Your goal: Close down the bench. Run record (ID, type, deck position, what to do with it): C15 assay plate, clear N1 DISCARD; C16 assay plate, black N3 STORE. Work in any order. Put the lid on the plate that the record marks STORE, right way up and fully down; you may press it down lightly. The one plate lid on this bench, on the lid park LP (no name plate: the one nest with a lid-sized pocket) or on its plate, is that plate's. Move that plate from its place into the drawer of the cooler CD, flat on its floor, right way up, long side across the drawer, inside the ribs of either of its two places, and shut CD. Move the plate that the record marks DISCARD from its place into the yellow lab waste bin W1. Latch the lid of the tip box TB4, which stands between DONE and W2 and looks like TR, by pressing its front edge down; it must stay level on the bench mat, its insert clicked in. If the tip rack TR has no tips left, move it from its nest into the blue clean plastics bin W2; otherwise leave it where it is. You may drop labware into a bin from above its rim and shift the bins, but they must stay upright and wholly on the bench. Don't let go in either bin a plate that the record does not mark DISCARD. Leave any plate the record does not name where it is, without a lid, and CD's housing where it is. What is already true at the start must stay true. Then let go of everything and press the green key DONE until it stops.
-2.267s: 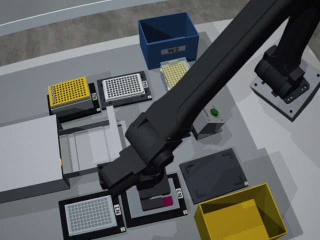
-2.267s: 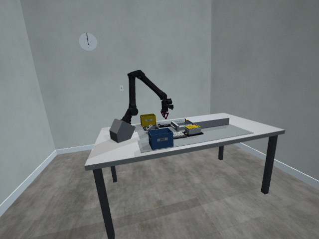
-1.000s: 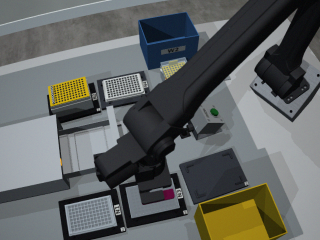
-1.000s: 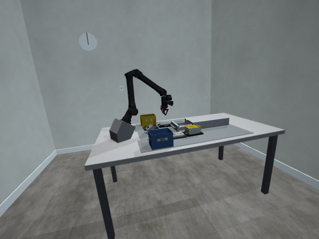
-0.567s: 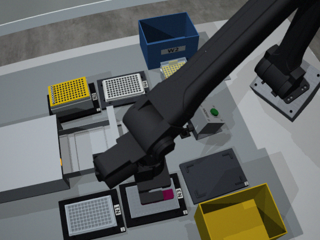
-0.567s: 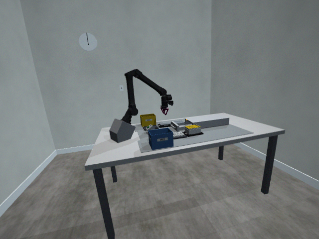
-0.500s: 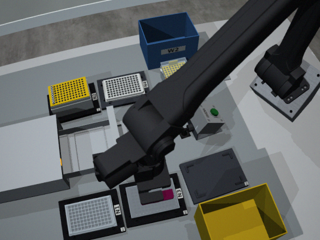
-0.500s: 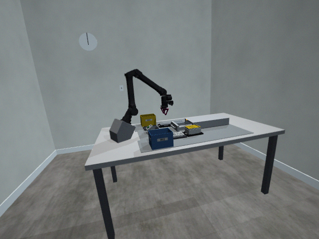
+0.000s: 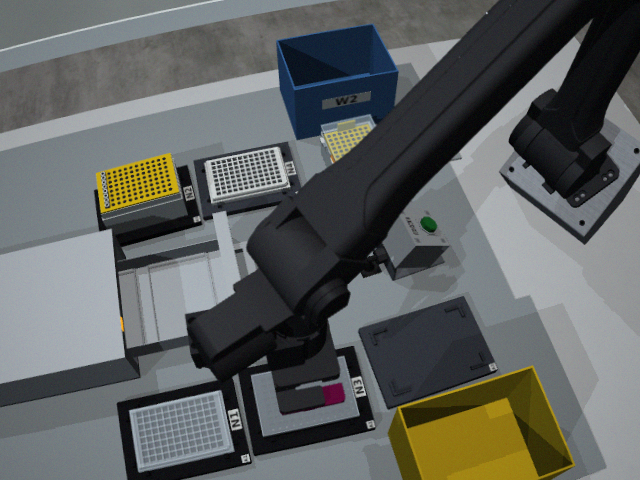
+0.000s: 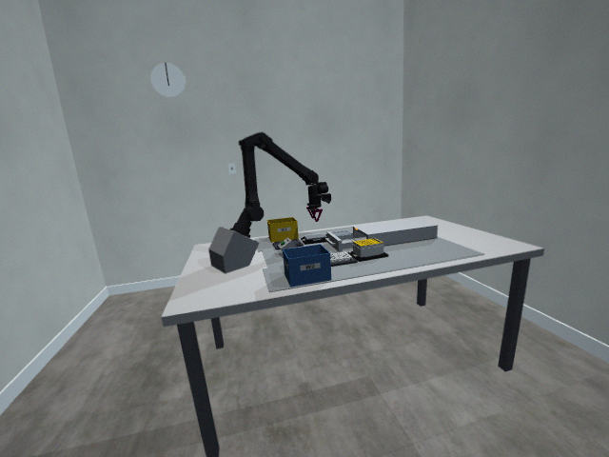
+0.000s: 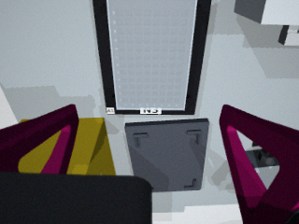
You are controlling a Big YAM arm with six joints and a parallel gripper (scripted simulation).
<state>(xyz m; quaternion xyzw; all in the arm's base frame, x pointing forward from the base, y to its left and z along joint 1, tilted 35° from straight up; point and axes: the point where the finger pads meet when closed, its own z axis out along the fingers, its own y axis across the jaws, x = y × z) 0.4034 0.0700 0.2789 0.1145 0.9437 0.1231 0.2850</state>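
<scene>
The plate on nest N3 carries a pale grey lid and also shows in the wrist view. The lid park is bare, with only its corner marks showing. The clear plate lies on nest N1. My gripper is open and empty, well above the bench, over the N3 nest and the lid park. The cooler drawer stands pulled out and holds nothing. The tip box TB4 stands in front of the blue bin W2. The green key DONE is beside my arm.
The yellow bin W1 stands at the front right, beside the lid park. The yellow tip rack sits on N2 with one row of tips along its left edge. A white plate lies on the nest beside it. The cooler housing is at the left.
</scene>
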